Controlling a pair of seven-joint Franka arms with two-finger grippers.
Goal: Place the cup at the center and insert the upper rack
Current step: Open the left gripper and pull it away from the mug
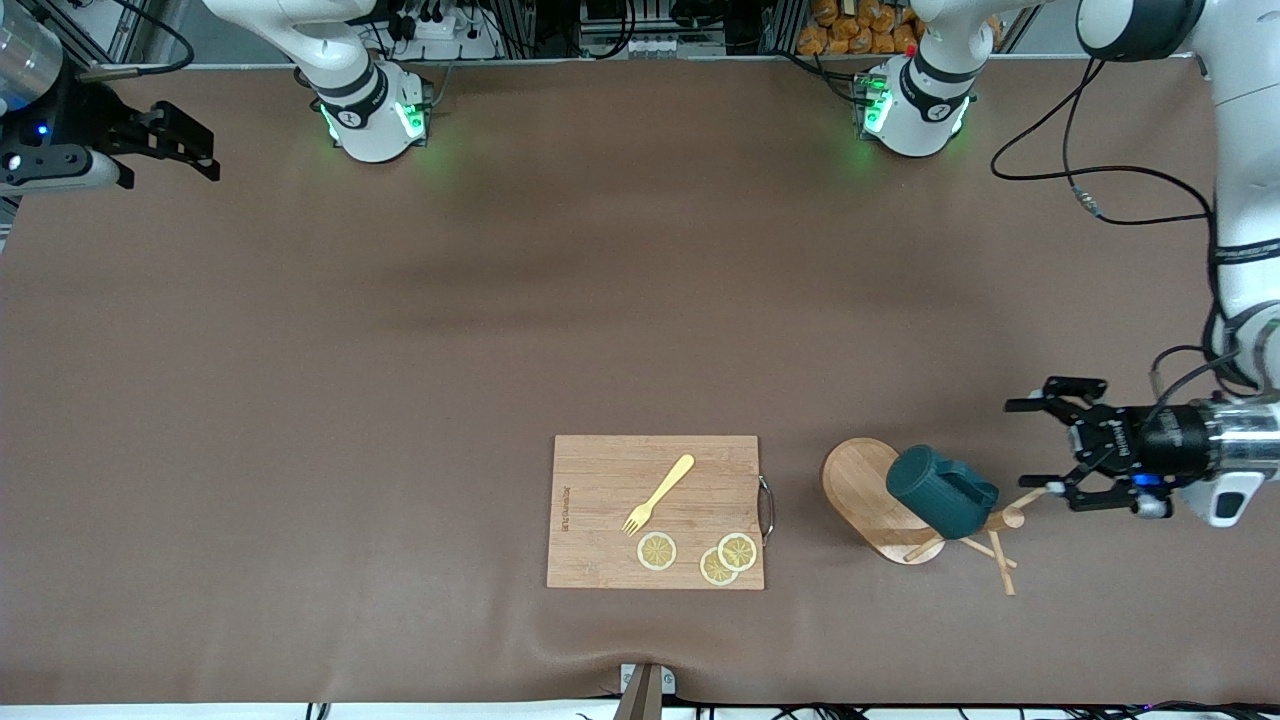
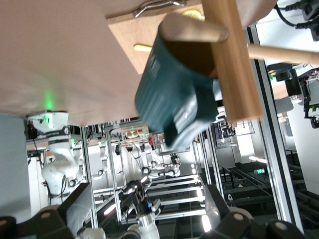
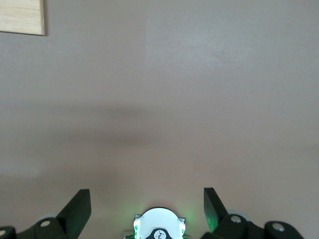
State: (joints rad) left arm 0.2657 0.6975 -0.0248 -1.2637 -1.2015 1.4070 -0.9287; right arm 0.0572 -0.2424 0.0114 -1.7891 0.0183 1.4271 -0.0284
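The wooden mug tree (image 1: 868,490) stands on its oval base beside the cutting board, toward the left arm's end of the table. The dark teal cup (image 1: 941,492) hangs on a peg near the top of its post. My left gripper (image 1: 1033,444) is open and empty, level with the tree's top pegs and a little apart from them. In the left wrist view the cup (image 2: 174,99) and the post (image 2: 234,64) are straight ahead of the open left gripper (image 2: 147,209). My right gripper (image 1: 200,150) waits open and empty over the right arm's end of the table, and its wrist view shows the spread fingers (image 3: 79,209).
A rectangular wooden cutting board (image 1: 600,540) with a metal handle lies near the middle of the front edge. On it are a yellow fork (image 1: 660,493) and three lemon slices (image 1: 657,551). A black cable (image 1: 1100,190) hangs by the left arm.
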